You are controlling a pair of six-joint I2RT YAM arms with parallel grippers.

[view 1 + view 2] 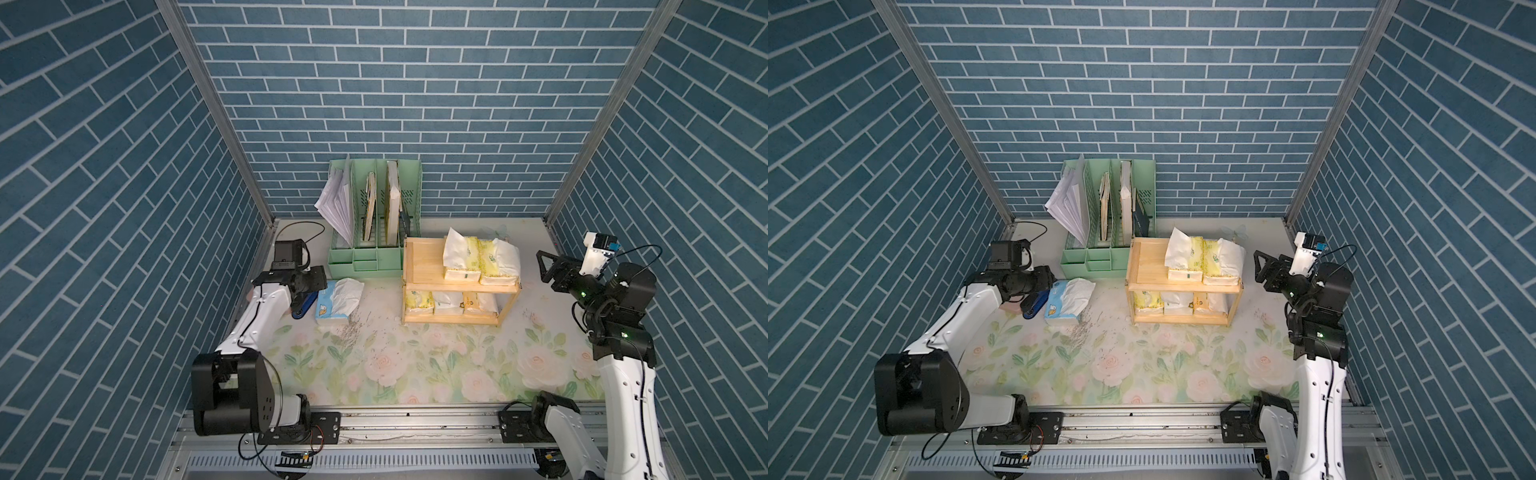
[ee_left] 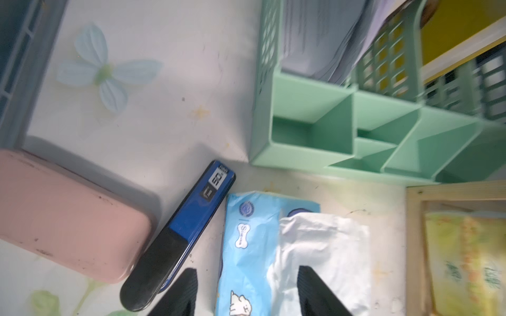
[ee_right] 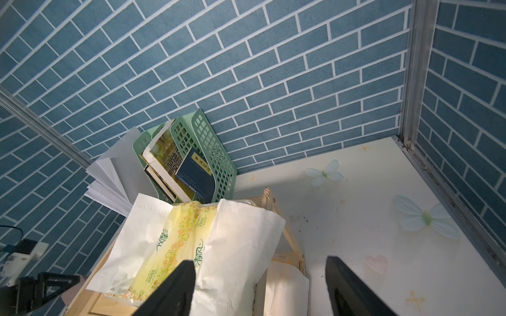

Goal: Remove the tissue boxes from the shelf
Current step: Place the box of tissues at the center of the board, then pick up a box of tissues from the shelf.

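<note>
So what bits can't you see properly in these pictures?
- Lower tissue packs: both top views, the top board of the shelf hides their tops.
- Pink case: left wrist view, cut off by the edge; top views, the left arm covers nearly all.
- Left pincer: top views, hidden under its own wrist.
- Book titles in the green organizer: top views, too small.

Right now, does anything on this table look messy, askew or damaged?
Yes. Dark specks lie scattered on the floral mat beside the blue-white tissue pack, like spilled debris. Loose papers also splay sideways out of the mint organizer.
</note>
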